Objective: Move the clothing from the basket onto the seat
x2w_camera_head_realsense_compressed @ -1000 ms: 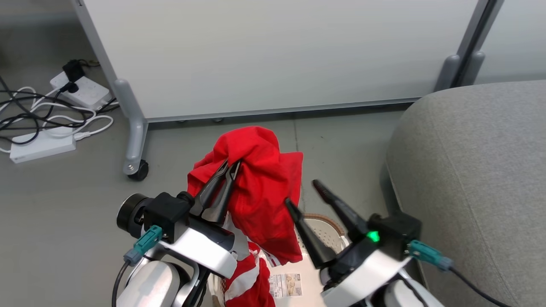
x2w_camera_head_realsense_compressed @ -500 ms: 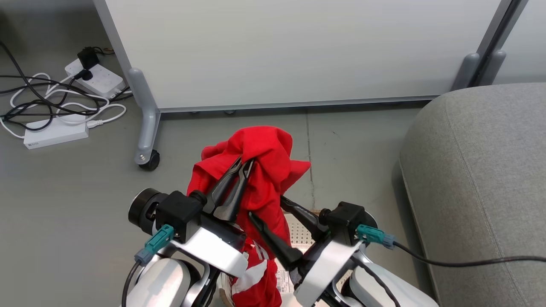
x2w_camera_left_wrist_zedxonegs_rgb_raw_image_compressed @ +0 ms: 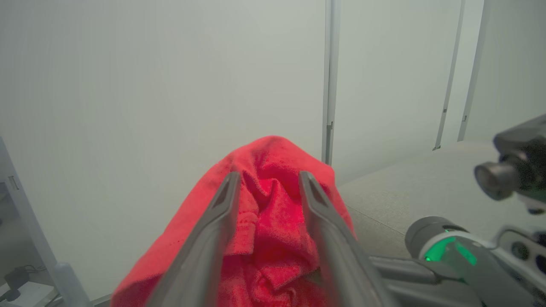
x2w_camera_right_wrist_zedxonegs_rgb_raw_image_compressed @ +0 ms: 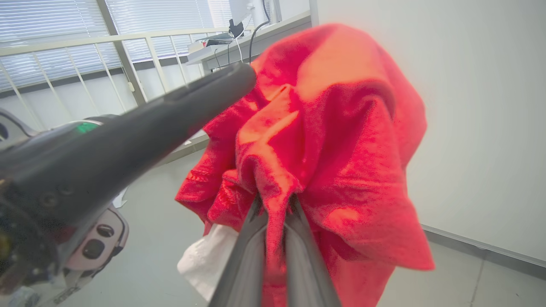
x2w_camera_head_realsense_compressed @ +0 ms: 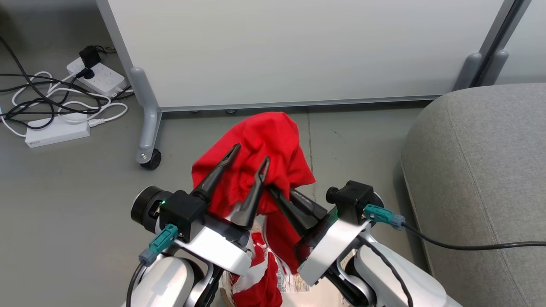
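Note:
The red clothing (x2w_camera_head_realsense_compressed: 273, 136) hangs bunched in the air between both grippers, over the grey floor. My left gripper (x2w_camera_head_realsense_compressed: 251, 153) is open, its two fingers spread against the near side of the fabric (x2w_camera_left_wrist_zedxonegs_rgb_raw_image_compressed: 273, 221). My right gripper (x2w_camera_head_realsense_compressed: 273, 189) comes in from the right and is shut on a fold of the clothing (x2w_camera_right_wrist_zedxonegs_rgb_raw_image_compressed: 341, 128), pinched at its tips (x2w_camera_right_wrist_zedxonegs_rgb_raw_image_compressed: 273, 200). A red and white striped part (x2w_camera_head_realsense_compressed: 256, 277) hangs lower, down into the basket (x2w_camera_head_realsense_compressed: 298, 296), of which little shows behind my arms. The grey seat (x2w_camera_head_realsense_compressed: 482, 170) lies to the right.
A white partition panel (x2w_camera_head_realsense_compressed: 277, 51) on grey legs stands just beyond the clothing, with a caster wheel (x2w_camera_head_realsense_compressed: 149, 160) at the left leg. Power strips and tangled cables (x2w_camera_head_realsense_compressed: 55, 106) lie on the floor at far left.
My left gripper has opened its fingers on the fabric. My right gripper has swung in from the right and shut on the clothing, which now sits a little higher.

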